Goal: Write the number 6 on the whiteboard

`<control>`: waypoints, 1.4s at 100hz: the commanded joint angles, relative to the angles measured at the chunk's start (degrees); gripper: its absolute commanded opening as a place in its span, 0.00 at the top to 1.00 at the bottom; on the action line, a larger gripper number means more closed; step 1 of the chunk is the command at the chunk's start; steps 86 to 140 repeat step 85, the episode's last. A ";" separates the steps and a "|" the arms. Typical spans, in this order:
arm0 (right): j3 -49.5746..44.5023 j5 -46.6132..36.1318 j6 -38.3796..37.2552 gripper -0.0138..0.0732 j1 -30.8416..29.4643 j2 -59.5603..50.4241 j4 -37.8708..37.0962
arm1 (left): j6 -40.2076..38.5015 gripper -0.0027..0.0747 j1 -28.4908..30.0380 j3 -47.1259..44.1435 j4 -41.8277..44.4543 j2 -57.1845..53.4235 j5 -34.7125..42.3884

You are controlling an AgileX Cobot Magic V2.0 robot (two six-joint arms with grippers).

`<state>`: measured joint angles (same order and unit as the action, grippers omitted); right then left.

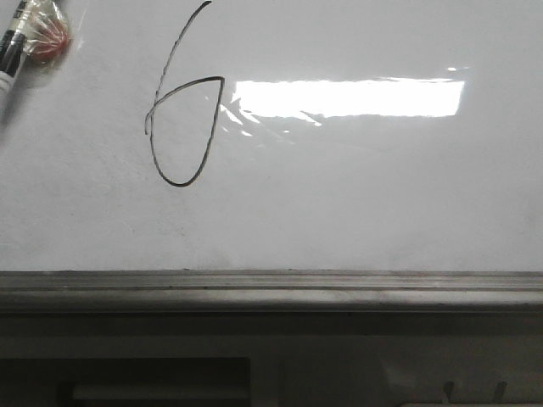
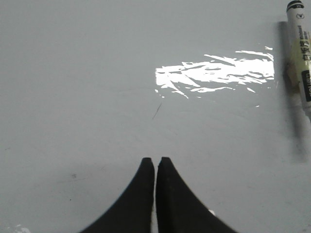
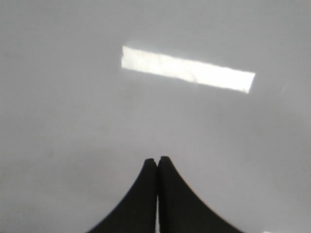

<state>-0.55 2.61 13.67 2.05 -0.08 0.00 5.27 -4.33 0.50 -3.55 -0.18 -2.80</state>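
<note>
1. Left gripper [image 2: 155, 165] and right gripper [image 3: 157, 164] both have their fingers pressed together, holding nothing.
2. The marker [image 2: 301, 53] lies loose on the whiteboard [image 1: 382, 195], nearer the left arm, long axis running away from the surface's near edge.
3. The number 6 [image 1: 182, 127] sits left of centre, seemingly complete; its top is just inside the frame.

Dim grey frames, a bright rectangular glare on the whiteboard [image 1: 356, 220]; right wrist view blurred.
</note>
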 commanded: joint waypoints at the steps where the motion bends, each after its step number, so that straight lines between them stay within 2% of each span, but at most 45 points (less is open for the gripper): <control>1: -1.29 -2.61 -0.26 0.92 -0.46 -0.93 -2.01 | -0.56 0.99 -0.39 -2.82 0.03 -1.84 3.87; 15: -1.29 -0.46 -0.26 0.92 -0.46 -1.53 -2.14 | -0.56 0.99 -0.39 -2.82 0.03 -1.84 3.87; 140: -1.29 -0.96 -0.15 0.92 -0.46 -1.53 -2.25 | -0.56 0.99 -0.39 -2.82 0.03 -1.84 3.87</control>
